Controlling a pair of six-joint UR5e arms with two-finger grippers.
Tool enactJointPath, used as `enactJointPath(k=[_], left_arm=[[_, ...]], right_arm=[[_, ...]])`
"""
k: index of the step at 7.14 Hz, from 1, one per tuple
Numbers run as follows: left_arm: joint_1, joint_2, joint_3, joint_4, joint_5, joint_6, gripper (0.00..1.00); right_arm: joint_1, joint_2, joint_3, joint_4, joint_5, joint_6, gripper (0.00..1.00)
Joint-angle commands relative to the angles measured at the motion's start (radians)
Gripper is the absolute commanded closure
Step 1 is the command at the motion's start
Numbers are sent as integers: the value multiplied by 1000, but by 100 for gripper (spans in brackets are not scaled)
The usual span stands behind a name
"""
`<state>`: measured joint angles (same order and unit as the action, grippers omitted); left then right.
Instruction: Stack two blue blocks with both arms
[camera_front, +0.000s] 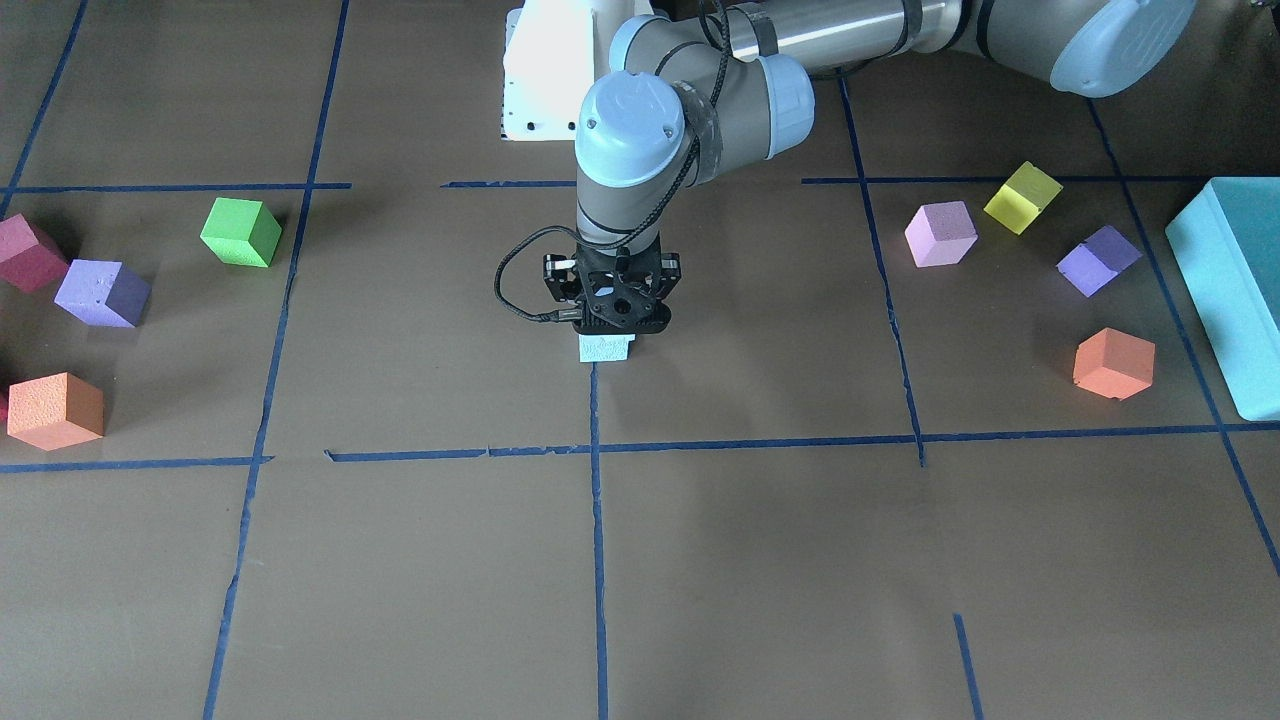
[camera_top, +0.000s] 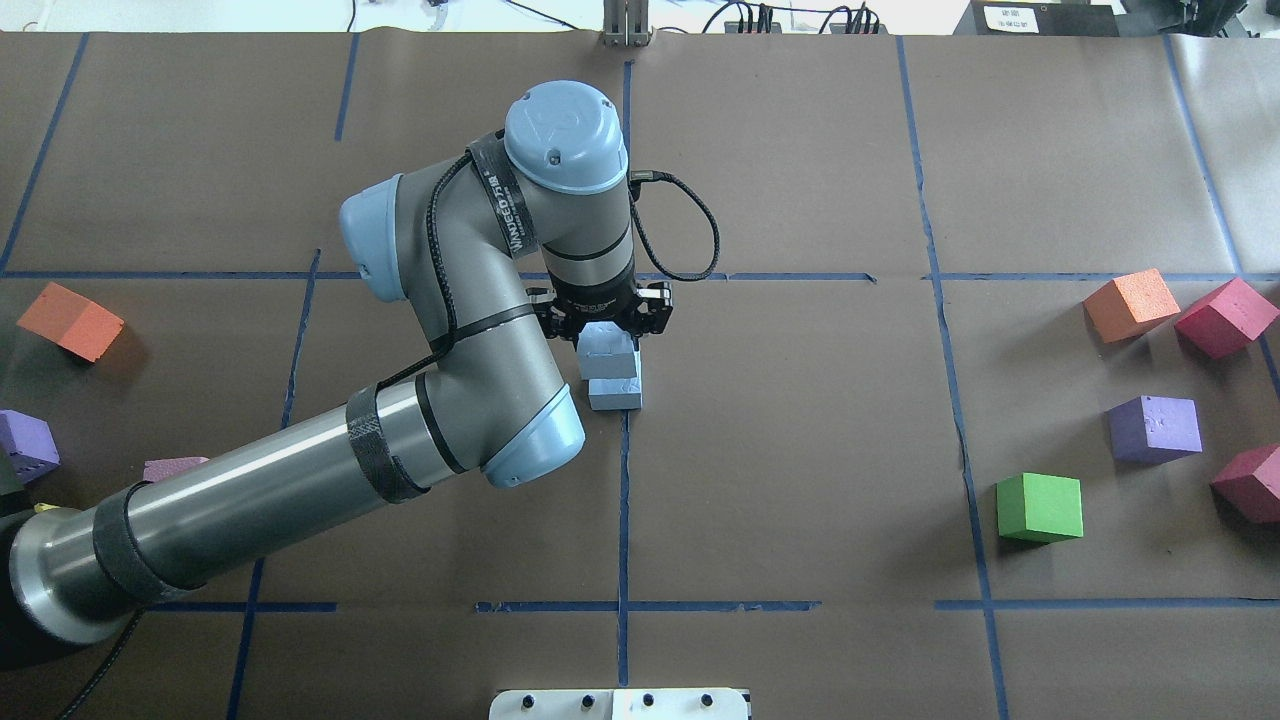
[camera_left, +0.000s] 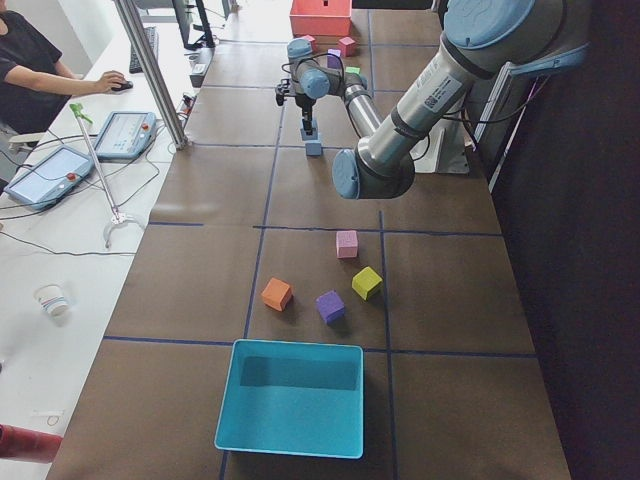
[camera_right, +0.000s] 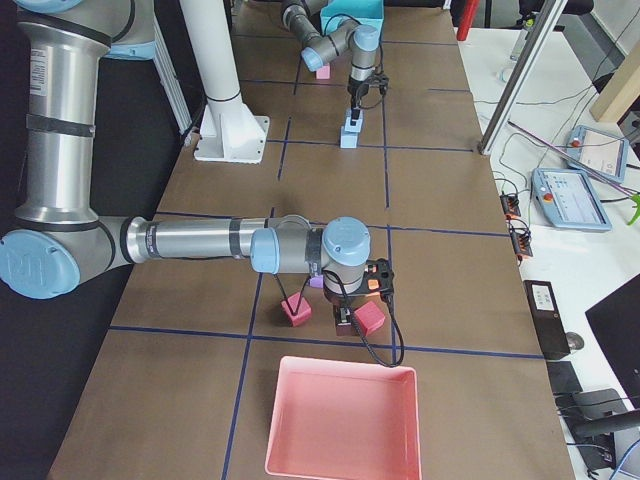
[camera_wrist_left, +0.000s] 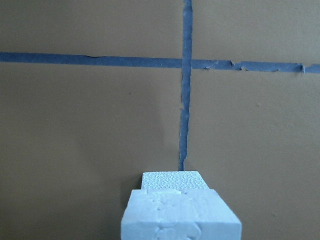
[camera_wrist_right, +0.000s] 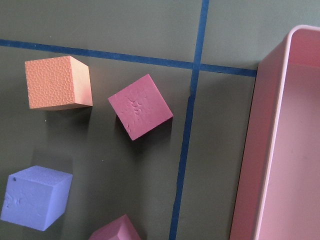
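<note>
Left fingers (camera_top: 636, 338): clamping upper blue block (camera_top: 608, 345) between them.
Lower blue block (camera_top: 614, 392): lying on desk (camera_top: 800, 450), directly below those fingers.
Right fingers (camera_right: 345, 320): hanging beside a red cube (camera_right: 370, 318); holding nothing; whether open or closed impossible to tell.

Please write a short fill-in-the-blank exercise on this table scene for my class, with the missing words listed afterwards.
1. The upper blue block sits on ___ of the lower blue block.
2. The gripper over that stack belongs to the robot's ___ arm.
3. The tray near the end of the right arm is coloured ___.

Missing words: top; left; pink.
</note>
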<state>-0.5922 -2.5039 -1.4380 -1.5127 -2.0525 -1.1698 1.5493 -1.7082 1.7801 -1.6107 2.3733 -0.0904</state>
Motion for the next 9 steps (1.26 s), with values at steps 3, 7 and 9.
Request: enactJointPath(k=[3,7,9], left_arm=[[2,2,4,-14,0,-7,66],[8,5,-7,-15,22,-10,0],[8,4,-27,-9,22,-13,0]], right_arm=[[0,9,-1,-2,0,-2,0],[0,12,-8,-2,0,-2,0],[0,12,-11,-2,0,-2,0]])
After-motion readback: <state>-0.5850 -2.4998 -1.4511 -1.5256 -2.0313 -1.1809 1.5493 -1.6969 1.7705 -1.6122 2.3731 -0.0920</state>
